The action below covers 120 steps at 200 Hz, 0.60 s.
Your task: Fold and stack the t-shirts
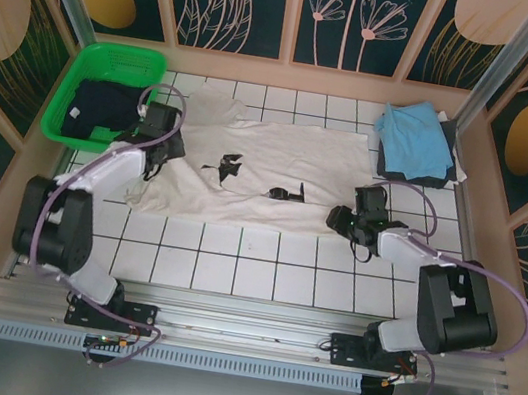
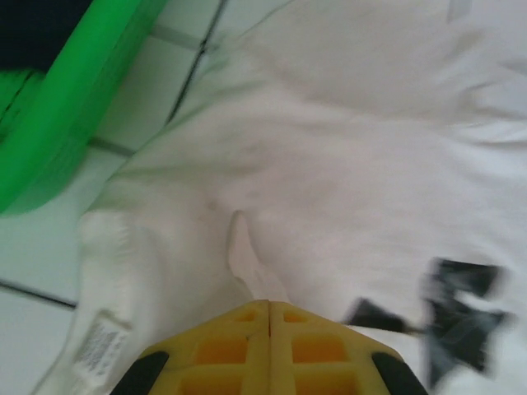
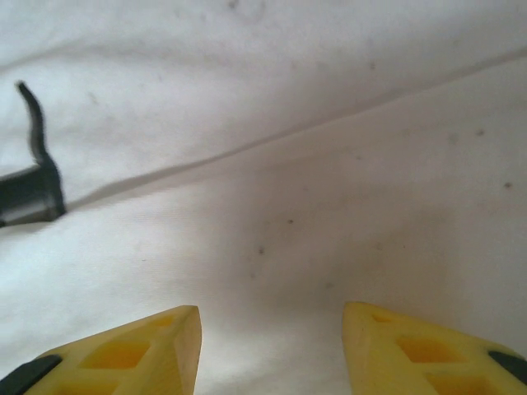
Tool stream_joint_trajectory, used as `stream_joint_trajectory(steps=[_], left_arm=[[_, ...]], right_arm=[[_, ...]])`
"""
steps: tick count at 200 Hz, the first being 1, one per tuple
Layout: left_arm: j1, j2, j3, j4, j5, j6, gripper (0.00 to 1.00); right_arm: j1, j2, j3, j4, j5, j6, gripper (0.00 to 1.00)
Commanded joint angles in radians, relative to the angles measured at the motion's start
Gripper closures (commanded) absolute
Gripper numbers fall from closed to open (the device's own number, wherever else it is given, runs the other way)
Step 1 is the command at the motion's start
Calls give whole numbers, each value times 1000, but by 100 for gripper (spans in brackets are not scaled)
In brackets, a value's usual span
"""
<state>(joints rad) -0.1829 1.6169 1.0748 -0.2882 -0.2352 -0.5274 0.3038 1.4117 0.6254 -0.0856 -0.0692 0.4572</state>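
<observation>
The large cream-white t-shirt lies spread across the middle of the tiled table, black print facing up. My left gripper is raised over its left part; in the left wrist view the yellow jaws are shut, with a pinched ridge of the white cloth rising from their tips. Over the shirt's right lower edge my right gripper stands open, and white cloth lies below the spread fingers. A light blue t-shirt rests folded on a dark grey one at the back right. A dark navy t-shirt lies in the basket.
The green mesh basket stands at the back left, close to my left gripper, and its wall shows in the left wrist view. Wooden frame walls enclose the table on three sides. Bare white tiles stretch in front of the shirt.
</observation>
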Motion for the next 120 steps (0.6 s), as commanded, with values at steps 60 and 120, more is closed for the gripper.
stream_joint_trajectory(steps=[60, 120], left_arm=[[8, 61, 9, -227, -193, -162, 53], [52, -51, -169, -140, -107, -196, 47]], right_arm=[[255, 72, 278, 136, -95, -42, 49], [464, 615, 842, 86, -119, -144, 53]])
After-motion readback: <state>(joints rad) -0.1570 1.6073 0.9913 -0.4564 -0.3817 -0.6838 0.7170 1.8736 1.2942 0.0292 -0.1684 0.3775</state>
